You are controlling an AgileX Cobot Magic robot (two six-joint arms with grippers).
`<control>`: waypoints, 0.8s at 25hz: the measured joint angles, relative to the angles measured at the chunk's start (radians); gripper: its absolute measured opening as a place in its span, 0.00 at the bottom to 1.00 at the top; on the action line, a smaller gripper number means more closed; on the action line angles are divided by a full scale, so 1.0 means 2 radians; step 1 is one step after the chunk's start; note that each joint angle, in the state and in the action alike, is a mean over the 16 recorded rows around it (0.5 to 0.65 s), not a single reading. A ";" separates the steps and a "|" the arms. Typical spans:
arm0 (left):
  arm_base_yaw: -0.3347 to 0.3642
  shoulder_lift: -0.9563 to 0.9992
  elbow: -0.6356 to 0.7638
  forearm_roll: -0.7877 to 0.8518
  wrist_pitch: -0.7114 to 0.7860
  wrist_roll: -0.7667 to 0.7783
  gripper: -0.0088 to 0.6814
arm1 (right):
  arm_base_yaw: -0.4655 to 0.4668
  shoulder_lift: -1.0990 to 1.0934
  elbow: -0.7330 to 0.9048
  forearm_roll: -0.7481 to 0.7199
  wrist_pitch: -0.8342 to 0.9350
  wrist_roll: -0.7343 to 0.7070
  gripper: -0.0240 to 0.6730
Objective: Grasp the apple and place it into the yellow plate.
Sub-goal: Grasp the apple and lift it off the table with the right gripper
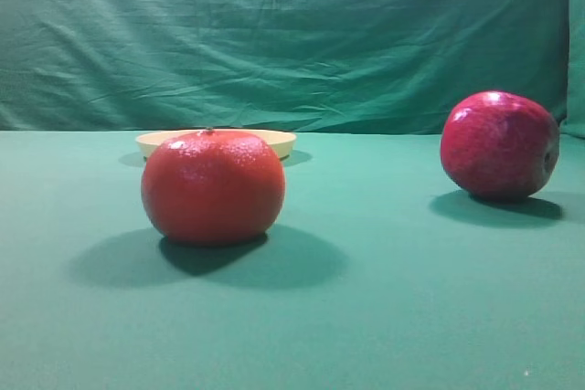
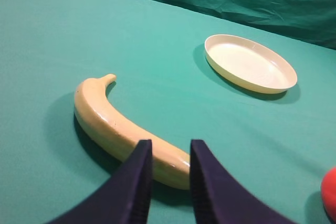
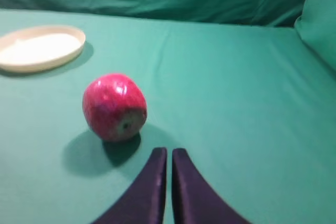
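The crimson apple [image 1: 500, 145] lies on the green cloth at the right; in the right wrist view the apple [image 3: 114, 107] rests tilted, just ahead and to the left of my right gripper [image 3: 169, 151]. That gripper is shut with nothing in it and stands apart from the fruit. The yellow plate [image 1: 279, 142] stands empty at the back, half hidden behind an orange-red fruit; the same plate [image 3: 39, 48] shows far left in the right wrist view and as the plate [image 2: 251, 64] ahead right of my left gripper [image 2: 171, 145], whose fingers stand slightly apart and hold nothing.
An orange-red dimpled fruit [image 1: 213, 186] sits left of centre in front of the plate. A banana [image 2: 115, 127] lies right under and ahead of the left gripper. A green backdrop cloth [image 1: 292, 34] closes off the back.
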 joint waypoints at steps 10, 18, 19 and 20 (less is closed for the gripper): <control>0.000 0.000 0.000 0.000 0.000 0.000 0.24 | 0.000 0.139 -0.123 0.011 0.076 -0.039 0.03; 0.000 0.000 0.000 0.000 0.000 0.000 0.24 | 0.000 0.306 -0.218 0.012 0.142 -0.091 0.03; 0.000 0.000 0.000 0.000 0.000 0.000 0.24 | 0.000 0.324 -0.228 0.014 0.149 -0.099 0.03; 0.000 0.000 0.000 0.000 0.000 0.000 0.24 | 0.000 0.342 -0.239 0.016 0.156 -0.108 0.03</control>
